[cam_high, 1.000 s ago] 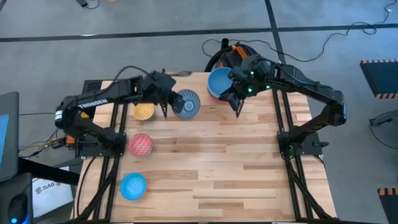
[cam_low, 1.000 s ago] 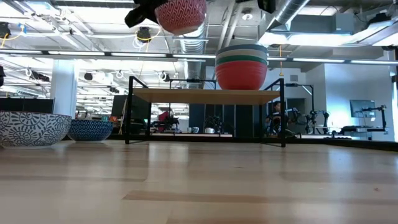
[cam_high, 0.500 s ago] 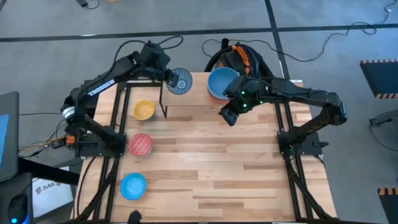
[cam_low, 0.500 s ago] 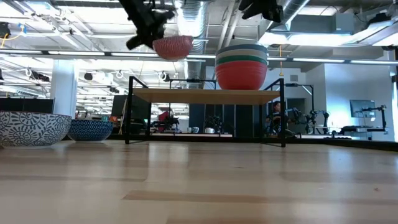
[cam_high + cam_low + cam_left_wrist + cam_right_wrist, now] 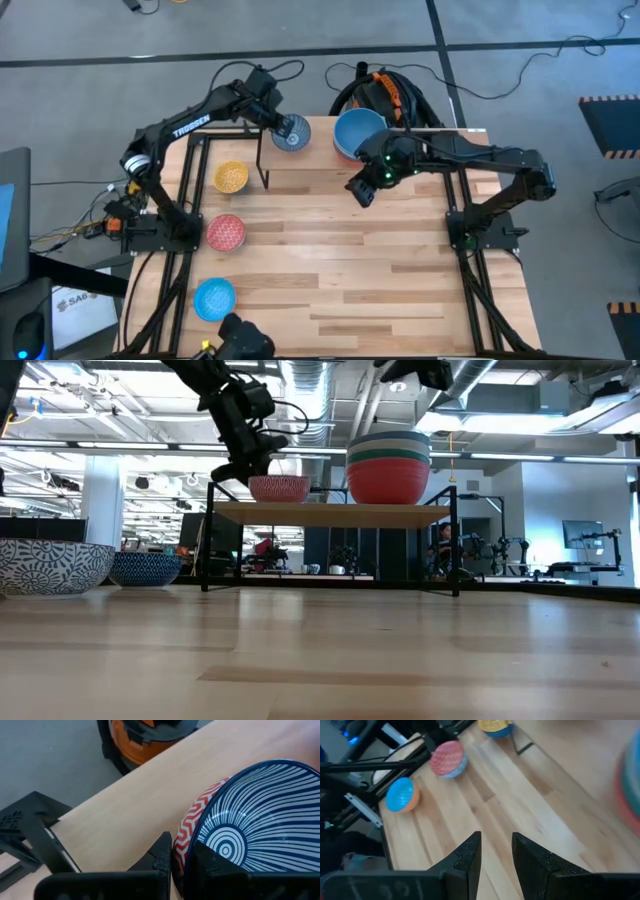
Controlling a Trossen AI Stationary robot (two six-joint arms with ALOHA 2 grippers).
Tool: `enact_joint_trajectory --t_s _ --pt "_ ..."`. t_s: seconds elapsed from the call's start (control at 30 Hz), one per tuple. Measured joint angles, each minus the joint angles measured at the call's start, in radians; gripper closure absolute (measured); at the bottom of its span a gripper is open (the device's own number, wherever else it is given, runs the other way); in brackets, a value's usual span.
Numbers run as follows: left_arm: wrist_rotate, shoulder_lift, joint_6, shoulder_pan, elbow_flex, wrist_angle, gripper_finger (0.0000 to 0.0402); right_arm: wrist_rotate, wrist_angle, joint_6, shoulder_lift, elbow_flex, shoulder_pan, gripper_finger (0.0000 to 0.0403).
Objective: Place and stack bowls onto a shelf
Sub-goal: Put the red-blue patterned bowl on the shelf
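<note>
one patterned bowl [image 5: 291, 132] on shelf [image 5: 330, 513]; four stacked [image 5: 388, 465]

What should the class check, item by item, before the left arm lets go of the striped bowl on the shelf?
1. Striped bowl sits on the shelf: ok, its base meets the board in the low view.
2. Left gripper fingers clamp the bowl's rim: ok.
3. Bowl clear of the stack of bowls: ok, a gap shows.
4. Bowl sits level: ok.
5. Right gripper out of the way: ok, empty and open, in front of the shelf.
6. Bowl's distance from the shelf's back edge: cannot tell.
</note>
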Motion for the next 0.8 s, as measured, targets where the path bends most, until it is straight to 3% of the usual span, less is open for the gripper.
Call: enact_joint_trajectory --t_s 0.27,0.5,0.7,0.8 --pt "-0.046 0.004 -0.013 0.006 0.003 0.003 0.0367 0.000 0.048 0.010 0.001 0.000 0.022 0.0269" --pt "-0.051 0.001 -0.040 -0.007 0.058 -0.038 0.0279 -0.002 0.045 -0.049 0.001 0.000 0.026 0.0266" --pt "-0.125 -0.036 -0.066 -0.043 0.134 -0.145 0.0211 -0.013 0.042 -0.112 0.001 0.000 0.011 0.0253" --pt "-0.180 -0.107 -0.104 -0.098 0.125 -0.140 0.0195 -0.077 0.042 -0.163 0.001 0.000 -0.006 0.0249"
